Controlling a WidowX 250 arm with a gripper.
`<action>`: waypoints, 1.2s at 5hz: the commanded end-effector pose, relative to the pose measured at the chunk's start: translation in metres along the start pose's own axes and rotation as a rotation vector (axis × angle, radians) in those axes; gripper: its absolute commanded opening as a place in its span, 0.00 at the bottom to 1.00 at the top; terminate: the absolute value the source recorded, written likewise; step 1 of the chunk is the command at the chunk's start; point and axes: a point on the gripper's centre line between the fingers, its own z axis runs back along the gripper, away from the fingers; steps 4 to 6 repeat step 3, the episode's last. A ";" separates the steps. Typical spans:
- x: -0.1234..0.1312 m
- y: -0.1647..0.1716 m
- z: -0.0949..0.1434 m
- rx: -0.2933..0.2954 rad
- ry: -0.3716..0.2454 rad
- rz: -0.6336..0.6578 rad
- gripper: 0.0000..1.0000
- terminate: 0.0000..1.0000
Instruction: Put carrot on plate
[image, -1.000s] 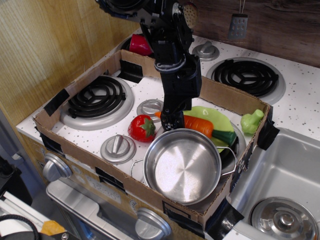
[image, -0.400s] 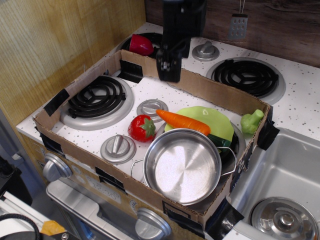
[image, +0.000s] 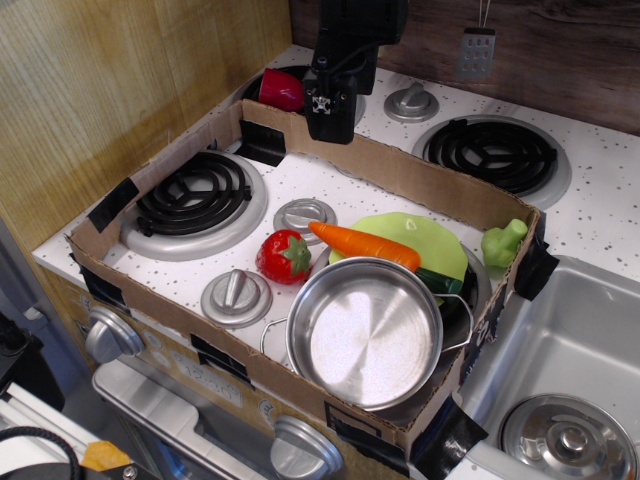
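Already the carrot (image: 365, 245) lies across the plate (image: 437, 238); the gripper (image: 323, 102) hangs far above, jaws unreadable; best to clear the cardboard wall (image: 420, 178) cleanly.

The carrot (image: 362, 243) lies across the lime-green plate (image: 432, 238), tip poking past the rim toward the tomato (image: 284, 256). The steel pot (image: 366, 331) sits just in front. The gripper (image: 326, 103) hangs high over the cardboard wall (image: 420, 180), holding nothing.
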 end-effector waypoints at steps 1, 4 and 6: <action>-0.002 -0.006 0.015 0.073 -0.030 -0.009 1.00 0.00; -0.002 -0.006 0.015 0.073 -0.030 -0.009 1.00 1.00; -0.002 -0.006 0.015 0.073 -0.030 -0.009 1.00 1.00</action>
